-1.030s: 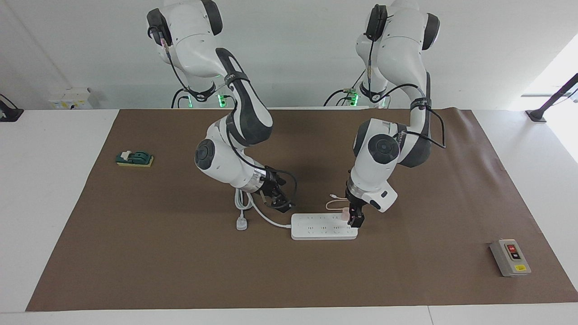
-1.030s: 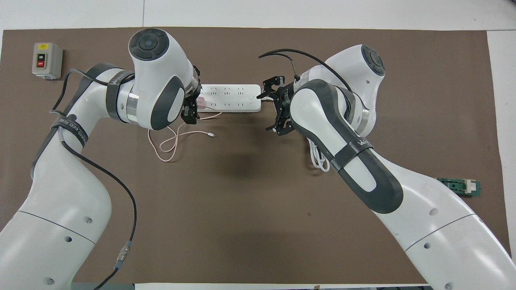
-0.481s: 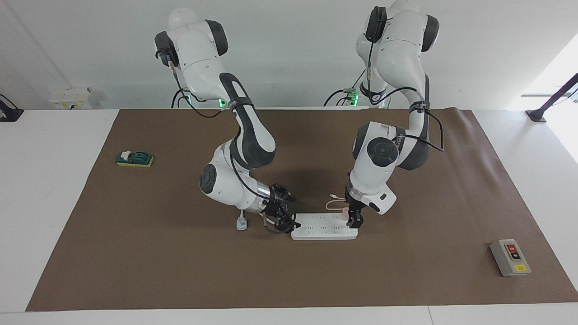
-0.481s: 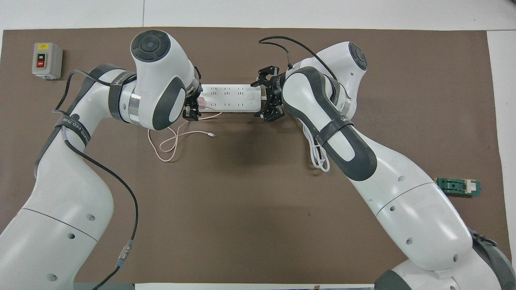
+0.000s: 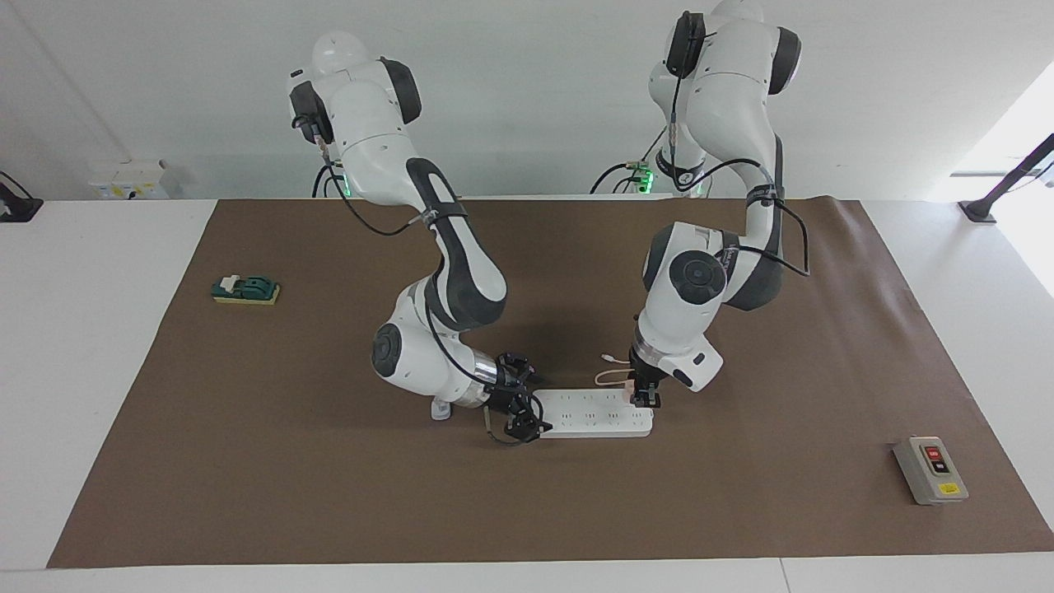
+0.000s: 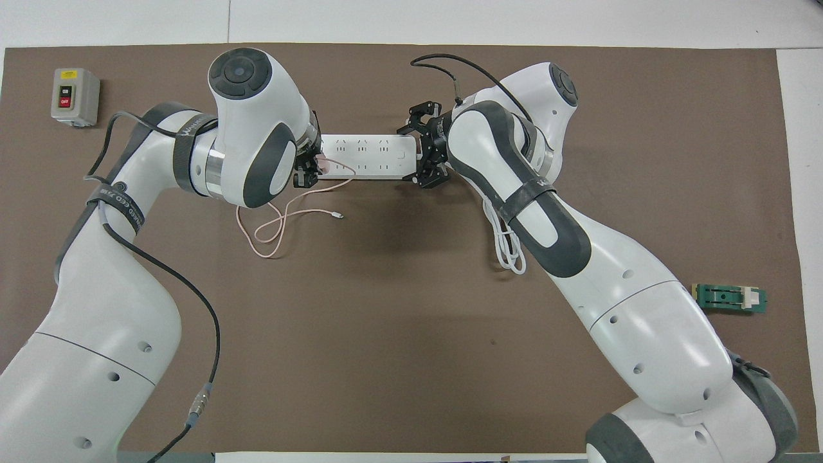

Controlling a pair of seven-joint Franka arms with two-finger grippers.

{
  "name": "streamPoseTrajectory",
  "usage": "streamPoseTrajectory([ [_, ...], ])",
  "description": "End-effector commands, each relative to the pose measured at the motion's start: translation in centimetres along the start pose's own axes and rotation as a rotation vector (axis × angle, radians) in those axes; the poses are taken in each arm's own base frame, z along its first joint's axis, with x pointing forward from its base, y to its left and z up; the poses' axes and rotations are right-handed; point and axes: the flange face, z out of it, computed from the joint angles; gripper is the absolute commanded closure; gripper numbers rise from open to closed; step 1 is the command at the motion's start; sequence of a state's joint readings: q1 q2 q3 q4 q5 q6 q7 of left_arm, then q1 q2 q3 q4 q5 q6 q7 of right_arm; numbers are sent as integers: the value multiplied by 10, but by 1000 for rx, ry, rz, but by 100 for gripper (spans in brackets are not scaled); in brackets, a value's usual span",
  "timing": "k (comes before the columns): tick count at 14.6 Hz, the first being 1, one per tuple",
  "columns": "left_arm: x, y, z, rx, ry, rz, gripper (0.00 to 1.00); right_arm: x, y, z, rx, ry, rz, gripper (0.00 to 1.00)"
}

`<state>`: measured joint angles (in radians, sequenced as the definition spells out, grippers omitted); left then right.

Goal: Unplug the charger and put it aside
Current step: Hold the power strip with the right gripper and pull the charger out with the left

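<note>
Charger: you see the pale pink charger (image 5: 630, 387) plugged into the power strip (image 5: 591, 413) at the end toward the left arm, sitting in a socket on the side nearer the robots.
Left gripper: your left gripper (image 5: 645, 397) stands straight down on the charger, its fingers pinched on the pink cube.
Cable: the thin pink cable (image 6: 280, 222) runs from the charger and loops loosely on the mat (image 5: 741, 502), nearer the robots than the strip.
Right gripper: your right gripper (image 5: 527, 413) lies low at the strip's end toward the right arm, its fingers spread to either side of that end.
White cord: the strip's thick white cord (image 6: 508, 247) lies coiled under the right arm.
Elsewhere: the grey switch box (image 5: 930, 469) and a green block (image 5: 245, 289) sit well apart, at either end of the mat.
</note>
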<state>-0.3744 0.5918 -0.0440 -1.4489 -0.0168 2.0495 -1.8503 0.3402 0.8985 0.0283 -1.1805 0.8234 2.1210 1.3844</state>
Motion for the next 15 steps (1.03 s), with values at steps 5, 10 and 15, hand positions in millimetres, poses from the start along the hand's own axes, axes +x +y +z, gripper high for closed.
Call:
streamPoseTrajectory([
  [5,5,8,5,-27,8,9,100,8,-6,13,6,-13,-36,1],
  [10,6,8,5,-26,10,5,100,5,-6,16,28,-2,-40,51],
  [15,7,8,4,-27,10,14,100,7,-6,16,34,5,-43,51],
])
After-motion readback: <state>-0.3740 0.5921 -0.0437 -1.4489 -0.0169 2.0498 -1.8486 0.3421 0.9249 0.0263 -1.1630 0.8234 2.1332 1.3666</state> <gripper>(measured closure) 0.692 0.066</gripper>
